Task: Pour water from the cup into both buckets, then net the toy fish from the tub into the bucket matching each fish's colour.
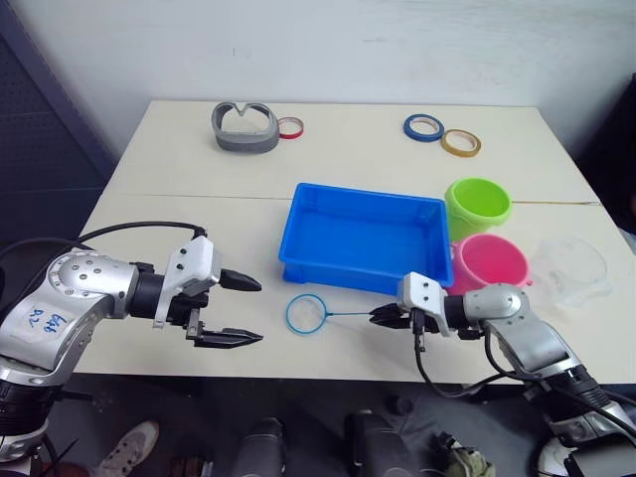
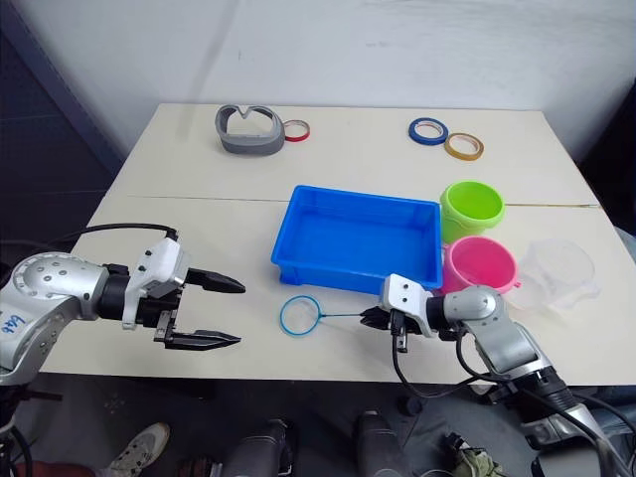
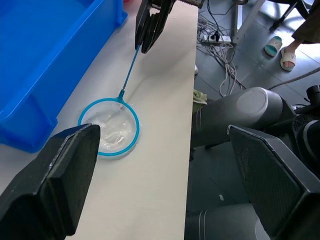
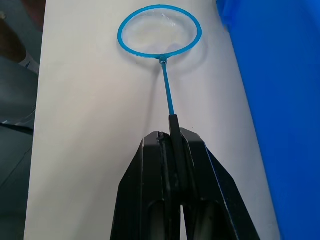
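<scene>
The net (image 1: pixel 306 314) is held just above the table in front of the blue tub (image 1: pixel 368 237), its hoop (image 4: pixel 160 31) pointing left. My right gripper (image 1: pixel 384 316) is shut on the end of the net's thin handle (image 4: pixel 168 97). Left of the hoop, my left gripper (image 1: pixel 256 311) hovers open and holds nothing. The lime green bucket (image 1: pixel 478 207) and the pink bucket (image 1: pixel 489 260) stand just right of the tub. The clear cup (image 1: pixel 571 268) sits right of the pink bucket. The toy fish are out of view; the tub's inside looks bare.
At the back of the table lie a grey curved holder (image 1: pixel 243 129), a red tape ring (image 1: pixel 290 127), a blue tape ring (image 1: pixel 423 126) and a yellow one (image 1: pixel 461 142). The net is close to the table's front edge (image 3: pixel 192 100).
</scene>
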You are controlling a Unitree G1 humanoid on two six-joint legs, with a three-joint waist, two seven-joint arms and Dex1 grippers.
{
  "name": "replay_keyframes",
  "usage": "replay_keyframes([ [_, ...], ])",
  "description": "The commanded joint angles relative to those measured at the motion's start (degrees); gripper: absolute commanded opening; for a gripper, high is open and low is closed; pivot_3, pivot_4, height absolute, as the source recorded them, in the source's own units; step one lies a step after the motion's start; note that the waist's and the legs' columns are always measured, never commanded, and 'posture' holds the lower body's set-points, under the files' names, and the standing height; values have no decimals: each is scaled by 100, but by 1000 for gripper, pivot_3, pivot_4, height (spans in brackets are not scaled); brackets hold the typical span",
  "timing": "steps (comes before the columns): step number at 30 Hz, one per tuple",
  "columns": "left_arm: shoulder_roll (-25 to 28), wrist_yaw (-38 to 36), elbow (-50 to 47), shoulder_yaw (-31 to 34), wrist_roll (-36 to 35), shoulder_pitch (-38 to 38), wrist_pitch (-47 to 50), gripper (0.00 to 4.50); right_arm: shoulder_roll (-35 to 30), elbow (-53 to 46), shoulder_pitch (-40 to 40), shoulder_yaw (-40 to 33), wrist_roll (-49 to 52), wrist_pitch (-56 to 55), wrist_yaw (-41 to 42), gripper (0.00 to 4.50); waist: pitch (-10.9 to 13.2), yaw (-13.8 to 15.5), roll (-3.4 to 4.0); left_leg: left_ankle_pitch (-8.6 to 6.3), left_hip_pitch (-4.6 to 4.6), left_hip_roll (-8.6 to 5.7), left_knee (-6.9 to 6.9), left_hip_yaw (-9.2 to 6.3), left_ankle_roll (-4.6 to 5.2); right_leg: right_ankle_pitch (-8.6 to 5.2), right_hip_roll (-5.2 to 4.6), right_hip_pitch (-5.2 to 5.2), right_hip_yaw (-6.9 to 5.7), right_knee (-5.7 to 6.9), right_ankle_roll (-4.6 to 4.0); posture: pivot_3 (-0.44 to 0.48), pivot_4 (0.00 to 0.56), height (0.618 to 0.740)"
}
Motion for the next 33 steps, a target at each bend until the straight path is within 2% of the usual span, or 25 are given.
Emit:
replay_keyframes([
  [1, 45, 27, -89, 87, 29, 34, -91, 4500, 49, 12, -129, -33, -46, -77, 65, 899, 0, 2, 0, 0, 0, 0, 0, 0, 0, 0, 0, 0, 0, 0, 0, 0, 150, 740],
  [2, 44, 40, -87, 94, 35, 43, -96, 4500, 59, 33, -148, -49, -63, -80, 63, 1180, 0, 6, 0, 0, 0, 0, 0, 0, 0, 0, 0, 0, 0, 0, 0, 0, 150, 740],
  [4, 36, 74, -93, 109, 36, 69, -97, 4500, 50, 52, -164, -81, -116, -125, 39, 2278, 0, 6, 0, 0, 0, 0, 0, -1, 0, 0, -1, 0, -1, 0, 0, 0, 150, 740],
  [5, 28, 102, -100, 122, 28, 85, -87, 4500, 22, 40, -162, -109, -140, -128, 19, 2491, 0, 6, 0, 0, 0, 0, 0, 0, 0, 0, -1, 0, 0, 0, 0, 0, 150, 740],
  [9, -33, 341, -125, 318, -105, 234, 105, 4500, -339, -436, 81, -406, 67, 82, 161, 4359, 0, 9, 1, 0, 0, 0, 0, 0, 0, 0, -1, 0, 0, 0, 0, 0, 150, 740],
  [13, -100, 580, -163, 594, -166, 599, 160, 4500, -751, -1109, 522, -833, 366, 344, 191, 4444, 0, 16, 1, -1, -1, 0, -2, -7, -1, 0, -2, 3, -2, -3, 0, 0, 150, 740],
  [16, -227, 865, -379, 942, -237, 1117, 292, 4500, -1024, -1840, 1160, -1400, 763, 676, 140, 4444, 0, 19, 1, -1, 1, 1, -5, -9, -1, 0, -3, 6, -3, -8, -1, 0, 150, 740],
  [19, -575, 1359, -669, 1303, -278, 1779, 411, 4500, -1069, -2671, 2105, -1929, 1088, 866, -43, 4444, 0, 18, 0, -4, 1, 2, -19, -14, -4, -1, -4, 6, -4, -13, -1, 0, 150, 740],
  [22, -976, 1803, -813, 1543, -291, 2344, 505, 4500, -960, -3082, 2819, -2196, 1145, 978, -352, 4444, -1, 11, -1, -5, 7, 4, -22, -16, -6, 0, -2, 9, -4, -11, -1, 0, 150, 740],
  [25, -1387, 2099, -633, 1575, -31, 3115, 285, 4500, -783, -2960, 3405, -2306, 1003, 788, -622, 4444, -2, 14, 0, -3, 15, 3, -23, -12, -5, -4, -3, 25, -1, -25, -8, 0, 150, 740],
  [27, -1526, 2159, -495, 1563, 83, 3374, 123, 4500, -738, -2828, 3544, -2311, 919, 655, -699, 4444, 1, 15, -7, -5, 88, 4, -52, -5, -6, -18, -5, 105, -1, -61, -32, 0, 150, 740],
  [30, -1646, 2156, -224, 1532, 249, 3529, -181, 4500, -724, -2561, 3497, -2268, 816, 501, -783, 4444, 1, 17, -7, -3, 140, 7, -70, -9, -6, -19, -6, 157, -4, -86, -42, 0, 150, 740],
  [31, -1667, 2158, -201, 1538, 243, 3509, -202, 4500, -730, -2489, 3462, -2263, 806, 469, -793, 4444, 1, 20, -8, -4, 177, 11, -85, -8, -8, -29, -6, 198, -5, -108, -65, 0, 150, 740],
  [33, -1685, 2165, -177, 1551, 223, 3466, -232, 4500, -745, -2396, 3418, -2249, 778, 423, -812, 4444, 0, 28, -8, -16, 186, 16, -90, -9, -27, -51, -8, 212, -4, -122, -107, 0, 150, 740],
])
